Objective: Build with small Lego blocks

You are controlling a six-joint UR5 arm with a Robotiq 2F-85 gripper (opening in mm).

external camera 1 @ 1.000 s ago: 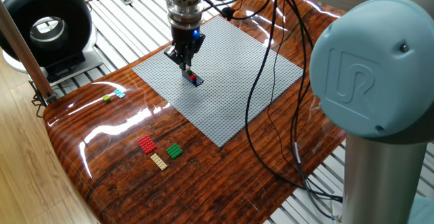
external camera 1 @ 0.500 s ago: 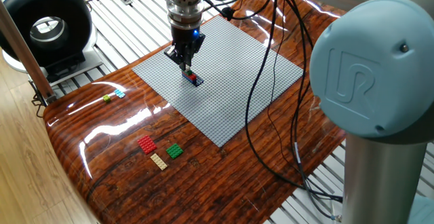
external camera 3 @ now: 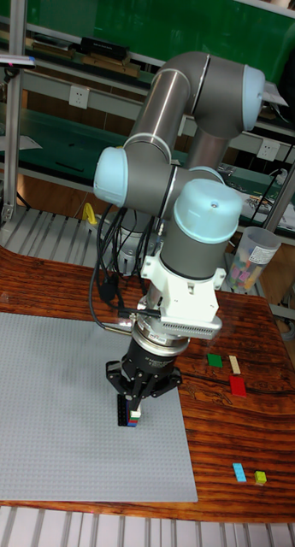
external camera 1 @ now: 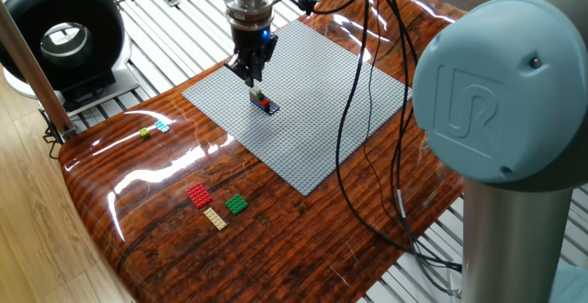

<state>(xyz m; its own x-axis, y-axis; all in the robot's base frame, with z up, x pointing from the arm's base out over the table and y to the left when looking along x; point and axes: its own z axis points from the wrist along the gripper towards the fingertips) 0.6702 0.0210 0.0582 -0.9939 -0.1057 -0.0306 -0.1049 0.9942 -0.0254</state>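
A short stack of small Lego blocks [external camera 1: 265,103], red, green and dark, stands on the grey baseplate [external camera 1: 312,147]. My gripper [external camera 1: 251,81] hangs just above and behind it, fingers drawn together, nothing visible between the tips. In the tall fixed view the gripper [external camera 3: 130,400] points straight down over the same stack [external camera 3: 128,419]. Loose on the wooden table lie a red block [external camera 1: 198,195], a tan block [external camera 1: 215,218], a green block [external camera 1: 236,205], a yellow-green block [external camera 1: 144,133] and a light blue block [external camera 1: 162,127].
Black cables [external camera 1: 354,129] hang from the arm across the baseplate's right part. A black round device [external camera 1: 62,35] stands at the far left off the table. A clear cup of bricks [external camera 3: 248,256] stands at the table's back.
The gripper has risen slightly and drawn back from the stack, leaving a small gap above it. The stack has shifted slightly with the baseplate, and the loose blocks have stayed put.
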